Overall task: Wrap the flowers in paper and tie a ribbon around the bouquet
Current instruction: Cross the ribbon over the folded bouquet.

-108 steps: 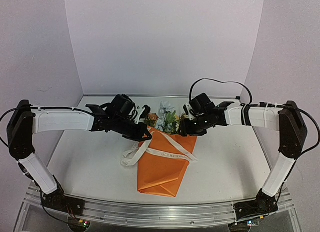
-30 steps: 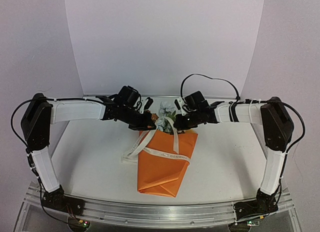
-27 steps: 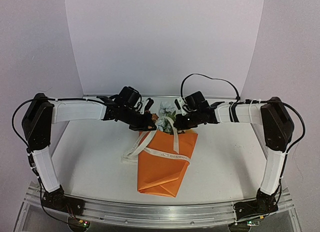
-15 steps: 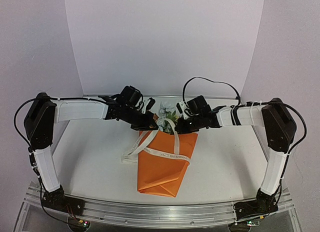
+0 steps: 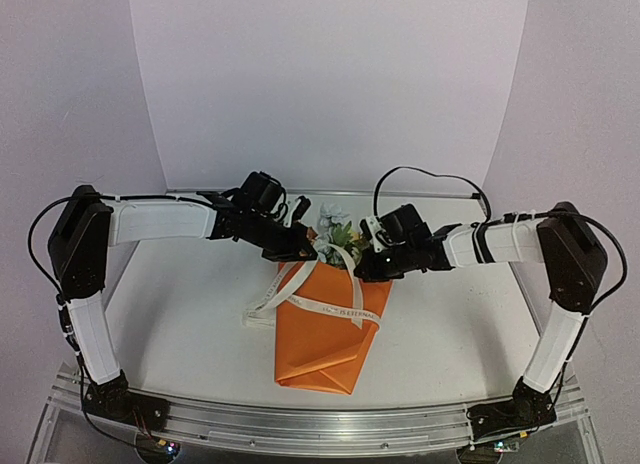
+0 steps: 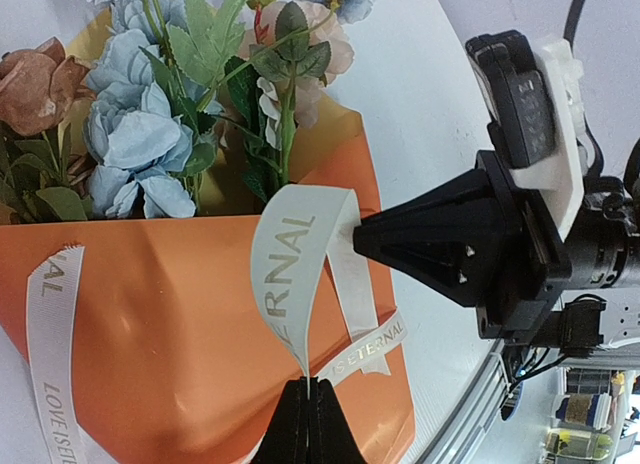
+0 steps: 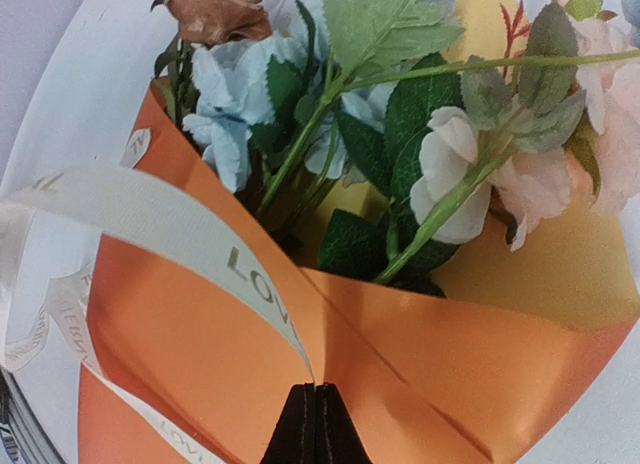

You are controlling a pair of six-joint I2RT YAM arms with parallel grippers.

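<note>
Half done, roughly: flowers (image 5: 335,232) sit inside the folded paper (image 5: 325,334) on the surface (image 5: 180,314), so wrapping looks finished. Ribbon (image 5: 330,304) crosses the paper's far part with no knot visible, so tying is left. Left hand (image 5: 308,248) pinches one ribbon strand at the paper's far left corner. Right hand (image 5: 363,270) pinches the same strand near the far right corner. Both are clamped tight, with ribbon arching between them.
</note>
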